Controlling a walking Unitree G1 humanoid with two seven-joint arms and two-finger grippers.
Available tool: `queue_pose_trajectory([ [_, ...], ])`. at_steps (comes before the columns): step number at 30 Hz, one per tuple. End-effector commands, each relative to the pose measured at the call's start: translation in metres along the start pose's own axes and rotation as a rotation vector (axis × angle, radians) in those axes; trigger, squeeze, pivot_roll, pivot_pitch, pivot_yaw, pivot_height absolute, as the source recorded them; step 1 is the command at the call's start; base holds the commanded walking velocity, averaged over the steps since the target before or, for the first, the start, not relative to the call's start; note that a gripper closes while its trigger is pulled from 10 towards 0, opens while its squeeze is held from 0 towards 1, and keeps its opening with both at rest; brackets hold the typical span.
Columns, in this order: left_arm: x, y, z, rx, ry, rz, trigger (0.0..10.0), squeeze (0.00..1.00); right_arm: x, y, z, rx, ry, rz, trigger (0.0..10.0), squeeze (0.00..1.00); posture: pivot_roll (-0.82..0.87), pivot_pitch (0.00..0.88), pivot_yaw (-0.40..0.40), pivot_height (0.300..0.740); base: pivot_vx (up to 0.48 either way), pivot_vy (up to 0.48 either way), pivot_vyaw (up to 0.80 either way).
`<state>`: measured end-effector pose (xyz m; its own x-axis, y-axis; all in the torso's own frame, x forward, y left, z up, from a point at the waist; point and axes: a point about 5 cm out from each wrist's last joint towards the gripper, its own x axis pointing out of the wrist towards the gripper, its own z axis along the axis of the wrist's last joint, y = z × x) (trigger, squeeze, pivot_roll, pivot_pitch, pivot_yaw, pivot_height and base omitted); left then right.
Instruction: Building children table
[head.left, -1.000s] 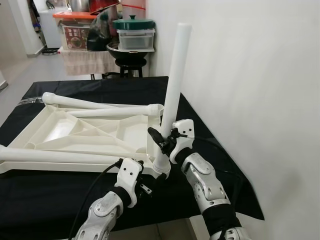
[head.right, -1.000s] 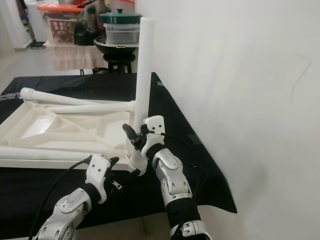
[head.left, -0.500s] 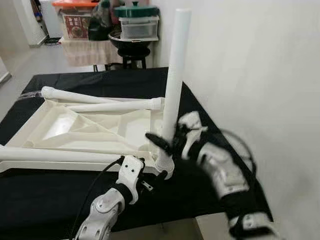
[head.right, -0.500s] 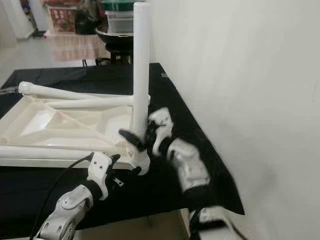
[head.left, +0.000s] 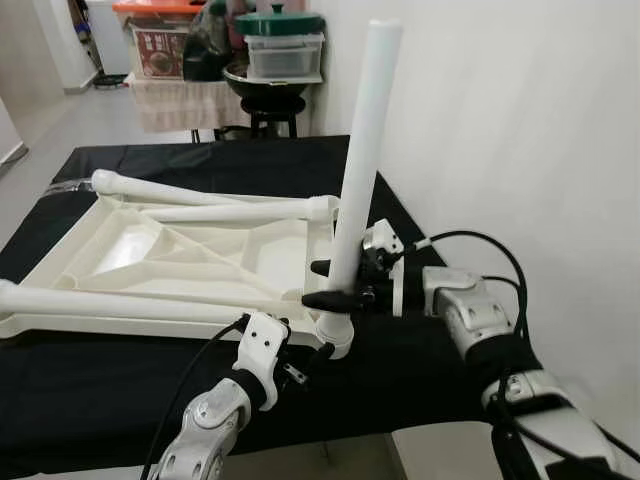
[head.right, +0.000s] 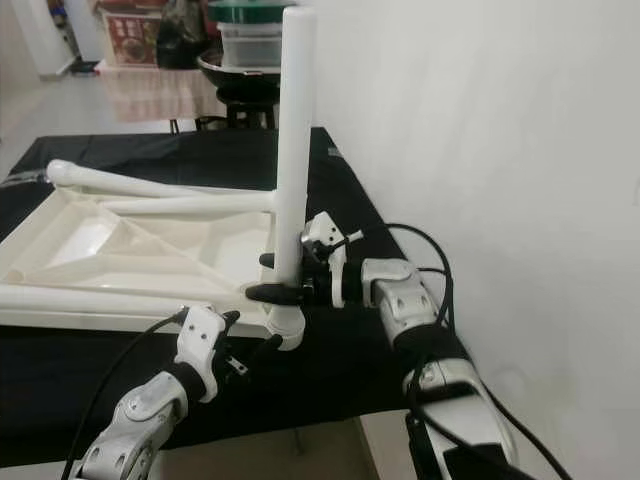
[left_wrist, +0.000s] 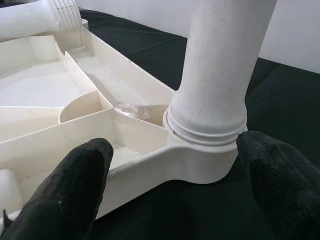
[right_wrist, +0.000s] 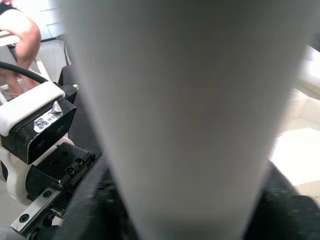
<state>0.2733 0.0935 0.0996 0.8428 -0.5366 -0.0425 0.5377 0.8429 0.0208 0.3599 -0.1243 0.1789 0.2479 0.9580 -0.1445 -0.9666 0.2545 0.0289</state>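
Observation:
A white plastic table top lies upside down on a black cloth. One white leg stands upright in the socket at its near right corner. My right gripper comes in from the right and is shut on this leg just above the socket. In the right wrist view the leg sits between the fingers. My left gripper is low at the same corner, open, with one finger on either side of the socket. Another leg lies along the far edge.
Two more white legs lie across the table top. The black cloth ends close to me. A white wall runs along the right. Behind stands a stool with stacked containers and a shelf with boxes.
My right arm has swung out to the right, its gripper staying on the upright leg. The left gripper holds its place at the corner. The camera has shifted slightly.

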Motion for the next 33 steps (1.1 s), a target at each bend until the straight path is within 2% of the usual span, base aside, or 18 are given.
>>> queue_pose_trajectory([
  [1, -0.002, -0.001, -0.003, 0.007, 0.013, 0.001, 10.0, 0.00, 0.000, 0.001, -0.002, 0.015, -0.020, 0.032, 0.0, 0.00, 0.03, 0.000, -0.084, 0.740, 0.000, 0.000, 0.00],
  [8, -0.002, -0.001, -0.003, 0.004, 0.015, -0.002, 10.0, 0.00, -0.007, -0.001, -0.004, 0.015, -0.054, -0.013, 0.0, 0.00, 0.03, 0.000, -0.078, 0.740, 0.000, 0.000, 0.00],
  [10, -0.003, -0.001, -0.003, 0.006, 0.014, 0.002, 10.0, 0.00, 0.000, 0.013, -0.020, 0.083, -0.109, -0.115, 0.0, 0.00, 0.03, 0.000, -0.098, 0.740, 0.000, 0.000, 0.00],
  [13, -0.004, -0.001, -0.003, 0.007, 0.014, 0.004, 10.0, 0.00, 0.004, 0.020, -0.027, 0.123, -0.140, -0.167, 0.0, 0.00, 0.03, 0.000, -0.098, 0.740, 0.000, 0.000, 0.00],
  [14, -0.006, 0.001, -0.003, 0.008, 0.013, 0.008, 10.0, 0.00, 0.026, 0.030, -0.036, 0.327, -0.386, -0.495, 0.0, 0.00, 0.01, 0.000, -0.097, 0.740, 0.000, 0.000, 0.00],
  [15, -0.007, 0.004, -0.002, 0.008, 0.013, 0.012, 10.0, 0.00, 0.045, 0.062, -0.060, 0.324, -0.264, -0.626, 0.0, 0.00, -0.01, 0.000, -0.074, 0.740, 0.000, 0.000, 0.00],
  [16, -0.007, 0.004, -0.002, 0.008, 0.013, 0.012, 10.0, 0.00, 0.045, 0.062, -0.060, 0.324, -0.264, -0.626, 0.0, 0.00, -0.01, 0.000, -0.074, 0.740, 0.000, 0.000, 0.00],
  [17, -0.008, 0.007, -0.004, 0.018, 0.024, 0.006, 10.0, 0.00, 0.050, 0.071, -0.050, 0.255, -0.309, -0.675, 0.0, 0.00, -0.04, 0.000, -0.044, 0.740, 0.000, 0.000, 0.00],
  [20, -0.008, 0.008, -0.004, 0.021, 0.028, 0.005, 10.0, 0.00, 0.049, 0.071, -0.050, 0.252, -0.323, -0.704, 0.0, 0.00, -0.05, 0.000, -0.035, 0.740, 0.000, 0.000, 0.00],
  [21, -0.007, 0.008, -0.004, 0.009, 0.027, -0.007, 10.0, 0.00, 0.046, 0.065, -0.059, 0.303, -0.290, -0.703, 0.0, 0.00, -0.01, 0.000, -0.058, 0.740, 0.000, 0.000, 0.00],
  [22, -0.007, 0.009, -0.004, 0.002, 0.030, -0.013, 10.0, 0.00, 0.047, 0.062, -0.057, 0.306, -0.310, -0.691, 0.0, 0.00, -0.01, 0.000, -0.057, 0.740, 0.000, 0.000, 0.00],
  [27, -0.007, 0.011, -0.004, 0.029, 0.029, 0.014, 10.0, 0.00, 0.050, 0.067, -0.055, 0.294, -0.267, -0.675, 0.0, 0.00, 0.00, 0.000, -0.059, 0.740, 0.000, 0.000, 0.00],
  [28, -0.007, 0.011, -0.004, 0.029, 0.028, 0.016, 10.0, 0.00, 0.050, 0.066, -0.055, 0.319, -0.254, -0.680, 10.0, 0.00, 0.00, 0.000, -0.061, 0.740, 0.000, 0.000, 0.00],
  [30, -0.006, 0.010, -0.004, 0.026, 0.030, 0.013, 10.0, 0.00, 0.049, 0.064, -0.053, 0.321, -0.258, -0.683, 10.0, 0.00, 0.00, 0.000, -0.056, 0.740, 0.000, 0.000, 0.00],
  [31, -0.005, 0.009, -0.004, 0.022, 0.033, 0.005, 10.0, 0.00, 0.050, 0.060, -0.047, 0.258, -0.244, -0.635, 10.0, 0.83, 0.00, 0.000, -0.050, 0.740, 0.000, 0.000, 0.00],
  [33, -0.005, 0.009, -0.004, 0.022, 0.033, 0.005, 10.0, 0.00, 0.050, 0.060, -0.047, 0.258, -0.244, -0.635, 10.0, 0.83, 0.00, 0.000, -0.050, 0.740, 0.000, 0.000, 0.00],
])
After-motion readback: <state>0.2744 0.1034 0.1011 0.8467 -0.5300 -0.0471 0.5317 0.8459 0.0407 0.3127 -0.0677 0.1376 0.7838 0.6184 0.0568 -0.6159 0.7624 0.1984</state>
